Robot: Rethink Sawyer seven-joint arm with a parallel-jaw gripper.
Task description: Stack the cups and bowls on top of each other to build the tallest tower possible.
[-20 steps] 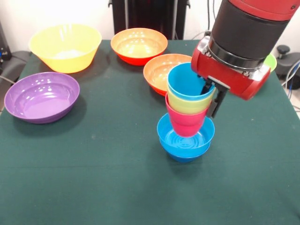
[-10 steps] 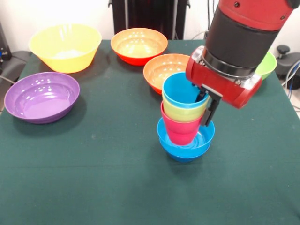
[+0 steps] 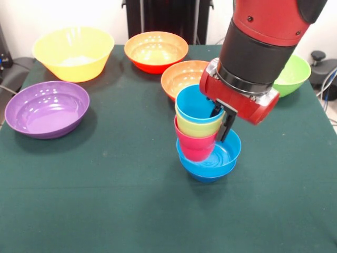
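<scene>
My gripper point(image 3: 222, 120) is clamped on the rim of the light blue cup point(image 3: 197, 105), one finger inside it and one outside. That cup sits nested in the yellow cup point(image 3: 197, 128), which sits in the red-pink cup point(image 3: 196, 146). Over the last second I have carried this trio down and a little toward the purple bowl's side of the counter point(image 3: 105, 200). The red-pink cup's base now dips into the small blue bowls point(image 3: 210, 163) near the counter's middle, though the trio leans and seems not fully seated. I judge the tower is nearly assembled from these pieces; it still needs settling squarely before I let go, or it may tip.

The other bowls stand untouched: the large yellow bowl point(image 3: 73, 51) at a far corner, the purple bowl point(image 3: 46, 108) along that same side edge, two orange bowls point(image 3: 156, 50) toward the far edge, and the lime green bowl point(image 3: 290, 76) half hidden behind my arm.
</scene>
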